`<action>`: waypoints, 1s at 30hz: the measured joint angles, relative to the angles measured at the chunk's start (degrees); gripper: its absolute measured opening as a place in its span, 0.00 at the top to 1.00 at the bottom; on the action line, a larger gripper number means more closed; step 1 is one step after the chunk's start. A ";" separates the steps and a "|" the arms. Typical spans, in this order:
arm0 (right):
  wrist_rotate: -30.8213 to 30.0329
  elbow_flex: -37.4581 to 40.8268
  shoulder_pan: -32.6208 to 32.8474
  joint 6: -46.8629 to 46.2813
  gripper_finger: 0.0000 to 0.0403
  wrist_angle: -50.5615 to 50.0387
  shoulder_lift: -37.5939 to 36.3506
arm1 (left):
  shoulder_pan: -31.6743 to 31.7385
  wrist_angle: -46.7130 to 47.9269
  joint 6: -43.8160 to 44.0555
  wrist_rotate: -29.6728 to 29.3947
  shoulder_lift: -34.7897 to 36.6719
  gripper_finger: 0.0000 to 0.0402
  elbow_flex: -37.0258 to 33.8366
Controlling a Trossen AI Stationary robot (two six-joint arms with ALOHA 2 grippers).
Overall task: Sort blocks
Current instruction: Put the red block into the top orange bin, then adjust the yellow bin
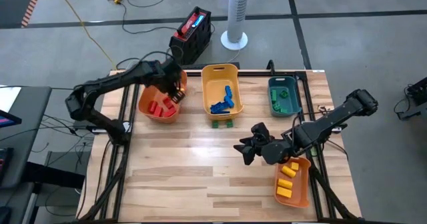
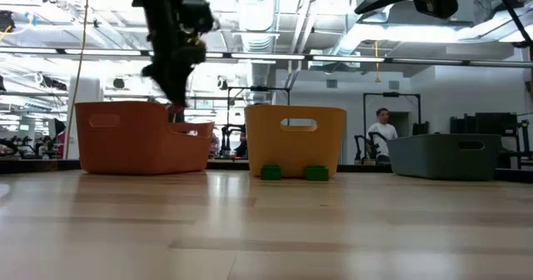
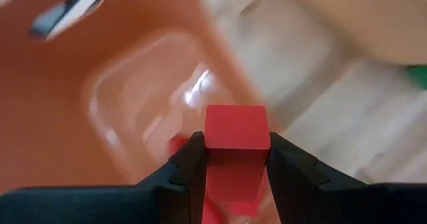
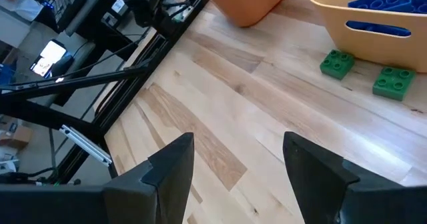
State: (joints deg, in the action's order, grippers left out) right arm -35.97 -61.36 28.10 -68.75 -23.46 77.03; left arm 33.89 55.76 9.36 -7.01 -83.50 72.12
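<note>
Two dark robot arms, matte black from base to fingertip

The left arm (image 1: 107,87) was built of slim black tubular links joined by thicker rounded joint housings, giving it a knuckled outline from above. The right arm (image 1: 333,121) showed the same black links and a blocky dark housing at its far joint. The left gripper (image 3: 235,161) had two matte black fingers (image 3: 190,167) with smooth, angular, faceted inner faces that broadened toward the wrist. The right gripper (image 4: 238,159) carried the same pair of fingers (image 4: 172,164), wedge-shaped, flat-sided and slightly glossy along their edges. Seen from table height, the left arm's wrist was a chunky black cluster.
</note>
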 joint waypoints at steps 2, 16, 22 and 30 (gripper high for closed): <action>-0.02 0.00 0.00 0.00 0.41 0.00 0.00 | 2.61 0.93 0.60 0.18 0.02 0.71 -1.42; -0.48 0.00 -0.42 0.22 0.41 -0.22 0.00 | 5.26 0.55 -0.05 4.57 0.53 0.22 -5.86; -0.50 0.00 -0.92 1.17 0.41 -0.24 0.00 | -0.19 -1.28 1.70 -1.41 3.72 0.25 -3.11; -0.51 0.00 -0.92 1.80 0.41 -0.76 0.12 | -11.02 -6.92 8.41 5.71 5.39 0.33 -3.09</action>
State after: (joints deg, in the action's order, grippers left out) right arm -36.48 -61.36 27.18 -66.95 -24.23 77.15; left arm 22.87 48.84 17.77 -1.30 -78.11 69.04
